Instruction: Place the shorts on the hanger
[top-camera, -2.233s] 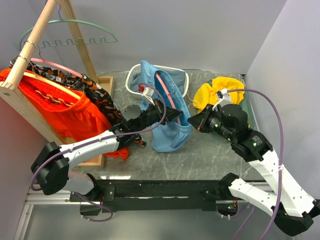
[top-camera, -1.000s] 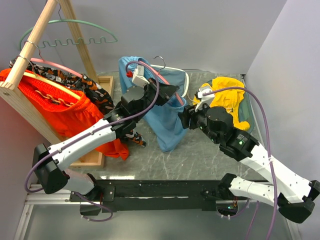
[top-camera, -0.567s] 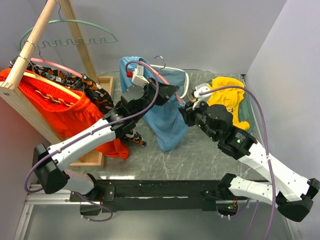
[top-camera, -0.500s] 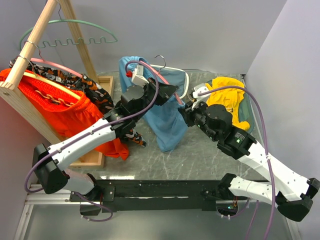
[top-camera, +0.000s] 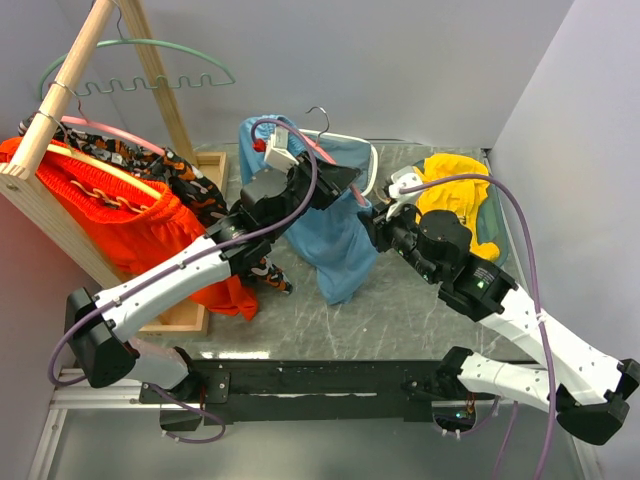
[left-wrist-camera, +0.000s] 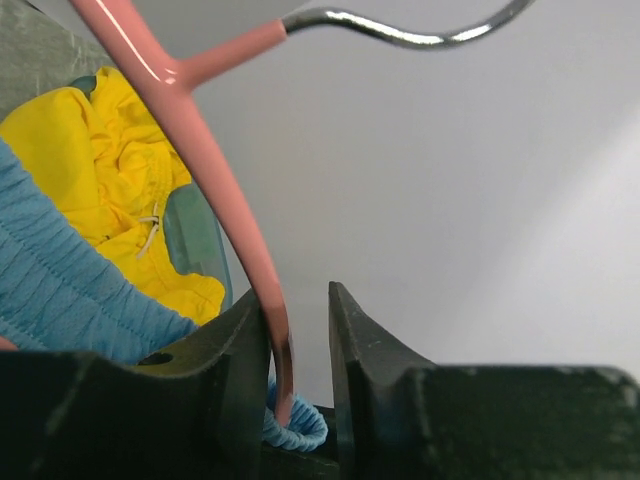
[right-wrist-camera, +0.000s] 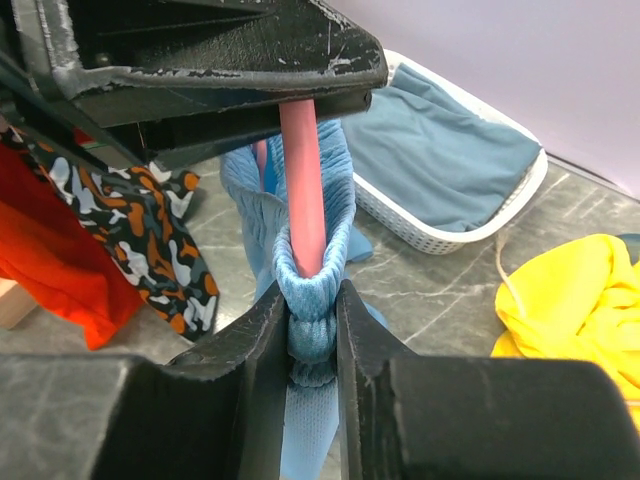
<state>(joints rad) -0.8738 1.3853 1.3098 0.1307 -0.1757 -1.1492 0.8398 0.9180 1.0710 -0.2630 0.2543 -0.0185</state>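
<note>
Top external view shows the shorts (top-camera: 335, 235) hanging from the hanger (top-camera: 318, 150), held up between the two arms. The left claw (left-wrist-camera: 298, 310) has its fingers slightly spread around the hanger's pink arm, which leans on one finger with a gap to the other. The right claw (right-wrist-camera: 312, 300) pinches a bunched fold of the waistband just under the hanger. On the left, a wooden rack (top-camera: 60, 100) carries a green hanger (top-camera: 140, 45), orange shorts (top-camera: 110, 220) and a camo cloth (top-camera: 190, 195), close beside the left arm. Behind, a white basket (right-wrist-camera: 440, 235) holds a blue-grey cloth (right-wrist-camera: 440, 160); a yellow garment (top-camera: 450, 195) lies to the right
</note>
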